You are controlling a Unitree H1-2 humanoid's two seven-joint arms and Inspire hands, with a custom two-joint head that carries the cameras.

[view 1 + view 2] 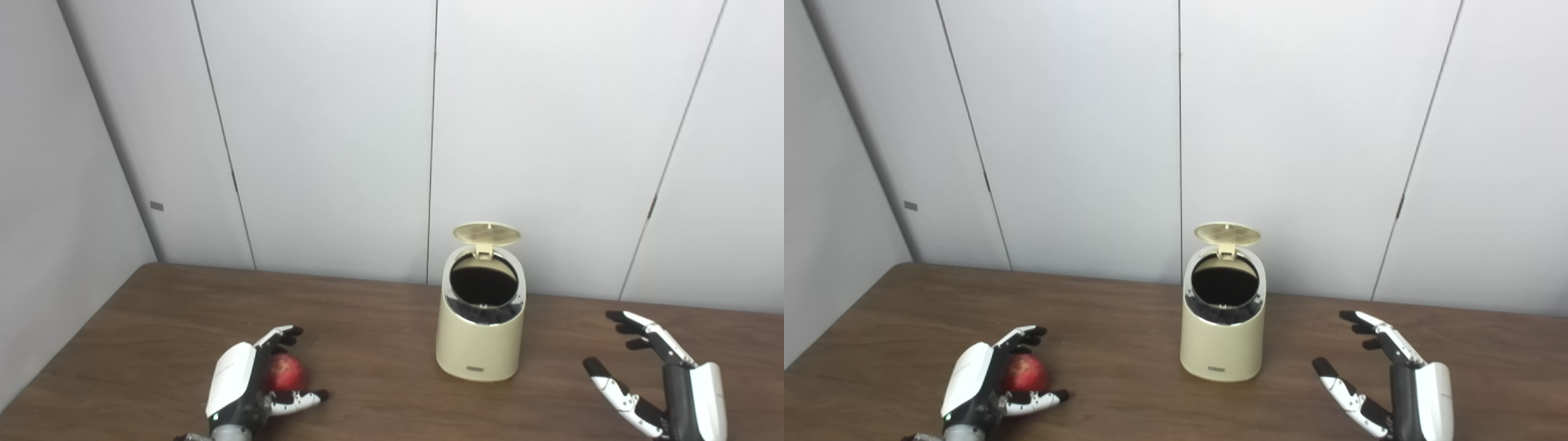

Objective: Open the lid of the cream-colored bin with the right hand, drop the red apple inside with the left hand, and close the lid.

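Observation:
The cream-colored bin [481, 334] stands upright mid-table with its round lid [487, 233] flipped up at the back, so the dark inside shows. The red apple [285, 373] rests on the table at the front left. My left hand [245, 383] cups it from the left, with fingers [280, 335] behind it and the thumb in front, spread wider than the apple; I see no firm grip. My right hand [658, 376] hovers open to the right of the bin, well apart from it, fingers spread and pointing up-left.
The brown wooden table [380, 318] runs back to grey wall panels close behind the bin. Its left edge slants along the left wall. Bare wood lies between the apple and the bin and between the bin and my right hand.

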